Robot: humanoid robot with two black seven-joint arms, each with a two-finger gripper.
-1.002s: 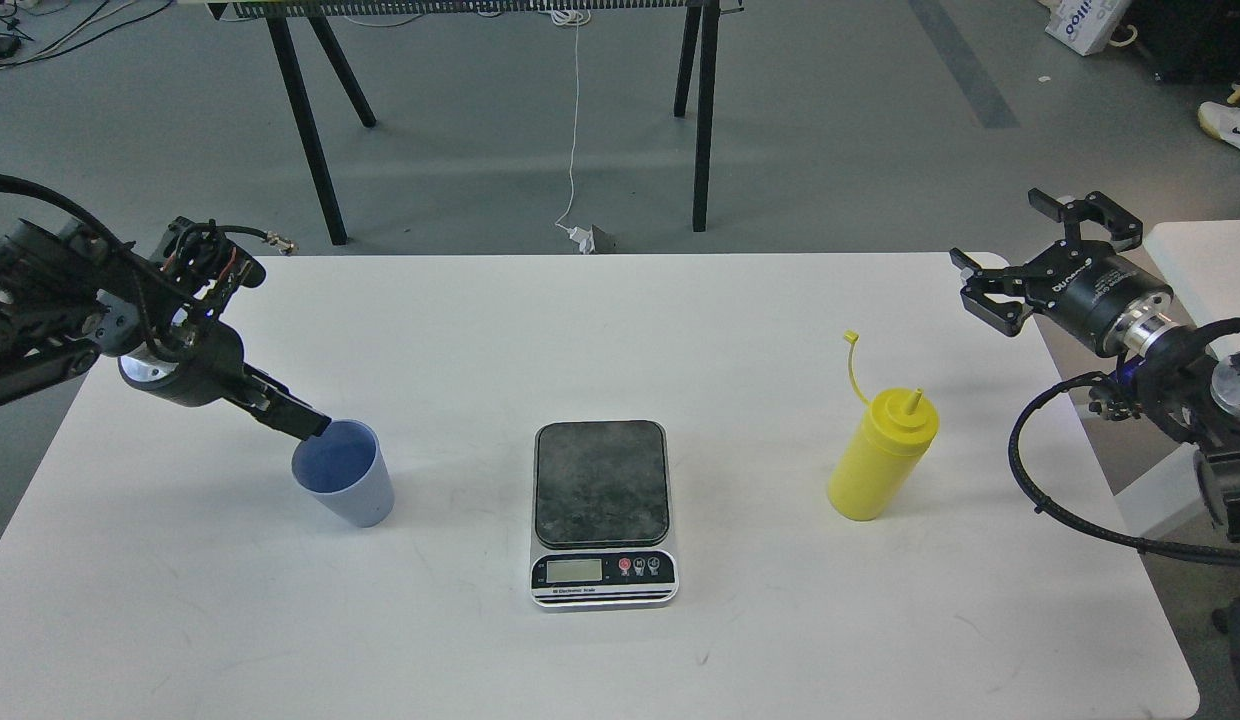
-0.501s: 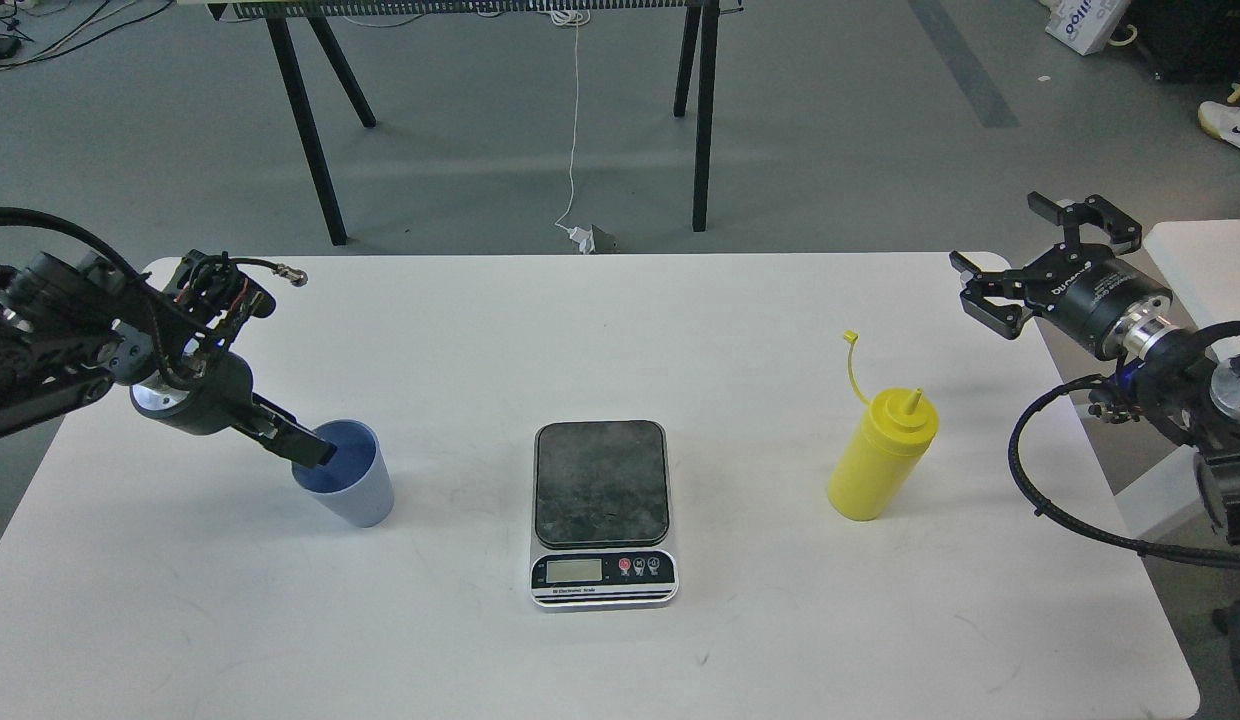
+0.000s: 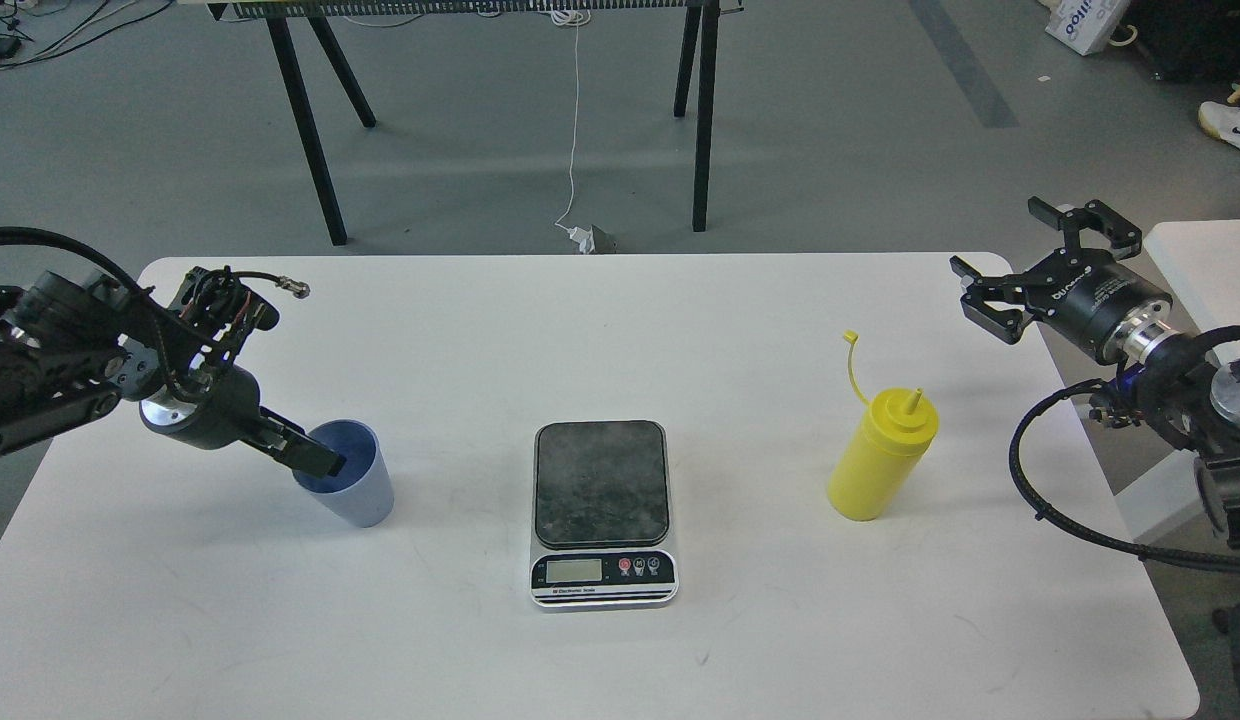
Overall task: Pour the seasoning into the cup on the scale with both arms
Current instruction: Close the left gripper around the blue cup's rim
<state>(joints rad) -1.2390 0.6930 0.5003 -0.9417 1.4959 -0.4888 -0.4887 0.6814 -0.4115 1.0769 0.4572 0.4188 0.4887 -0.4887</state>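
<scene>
**Ana:** Grey workshop floor, black trestle legs behind, and a white bench (image 3: 780, 620) carrying three things. Where do they sit?

**Ben:** The scale (image 3: 602, 510) is in the middle, nearer the front edge, with nothing on its plate. The cup (image 3: 345, 487) stands toward the left edge, upright on the bench. The seasoning (image 3: 882, 455) stands toward the right edge, with its cap strap sticking up.

**Ana:** What has changed in the last second?

**Ben:** The left gripper (image 3: 315, 458) has come down. A second ago its tip was at the cup's back-left rim; now one dark finger reaches inside the mouth. The cup itself hasn't shifted.

**Ana:** Has it closed on the wall?

**Ben:** I can't tell. Only one finger shows clearly, and I can't make out a second outside the rim. It looks set to pinch the wall, but I wouldn't call it gripped.

**Ana:** And the right arm?

**Ben:** The right gripper (image 3: 1025, 265) hangs past the back-right corner, fingers spread wide, holding nothing, well apart from the seasoning. It has barely moved.

**Ana:** So where does that leave the task?

**Ben:** Early, I'd judge. The cup must be clamped, lifted and set on the scale's plate before any pouring. A rim pinch on a light cup could tip it, so the lift wants care.
</scene>
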